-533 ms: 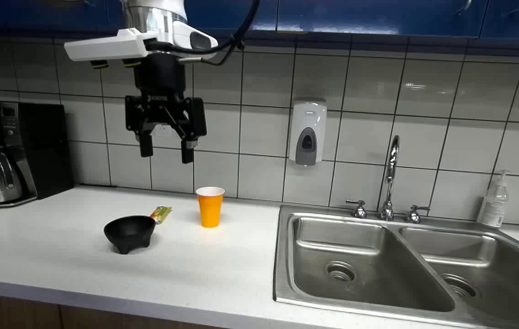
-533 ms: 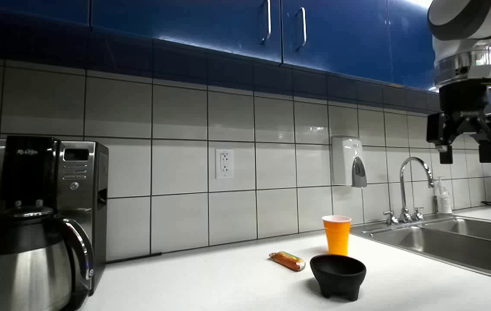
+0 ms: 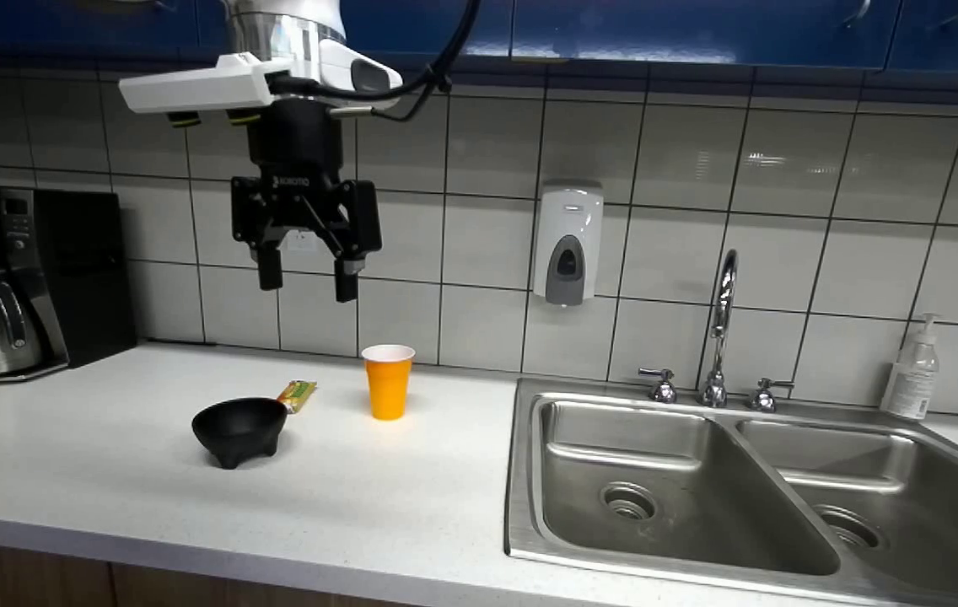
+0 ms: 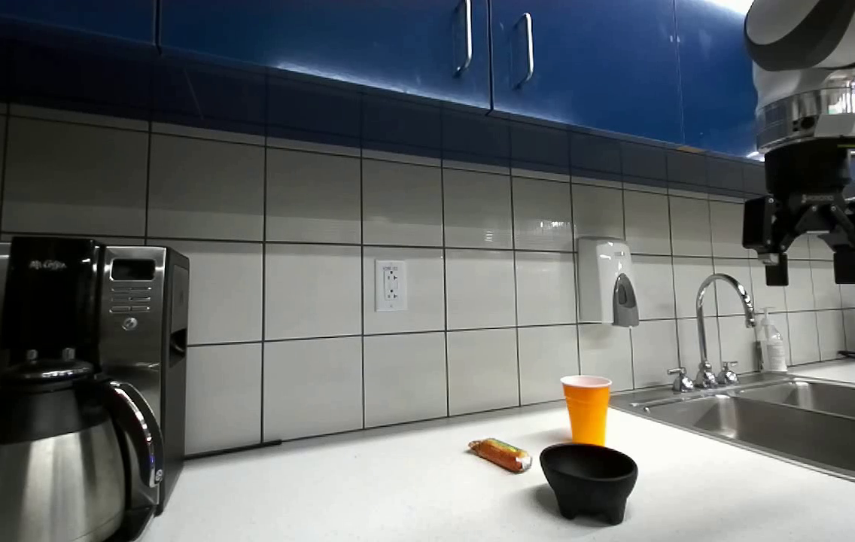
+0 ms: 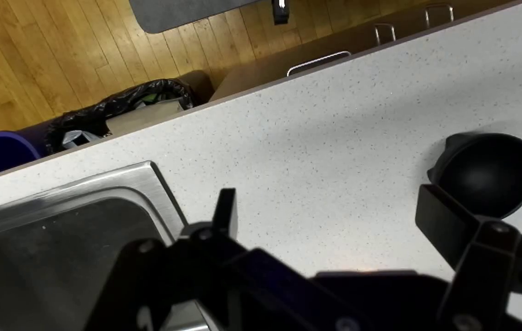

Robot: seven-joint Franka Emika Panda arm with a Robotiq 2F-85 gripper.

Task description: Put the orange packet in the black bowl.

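Observation:
The orange packet lies flat on the white counter in both exterior views (image 3: 297,395) (image 4: 501,455), beside the black bowl and partly behind its rim in an exterior view. It is out of view in the wrist view. The black bowl stands upright on short feet in both exterior views (image 3: 239,430) (image 4: 590,482) and shows no contents. It also shows at the right of the wrist view (image 5: 488,172), partly behind a finger. My gripper (image 3: 308,283) (image 4: 811,271) (image 5: 327,207) hangs high above the counter, pointing down. Its jaws are wide apart with nothing between them.
An upright orange cup (image 3: 388,384) (image 4: 587,410) stands near the packet and bowl. A steel double sink (image 3: 521,480) with a faucet (image 3: 723,312) lies to one side. A coffee maker (image 4: 171,376) stands at the other end. Blue cabinets (image 3: 698,29) hang above.

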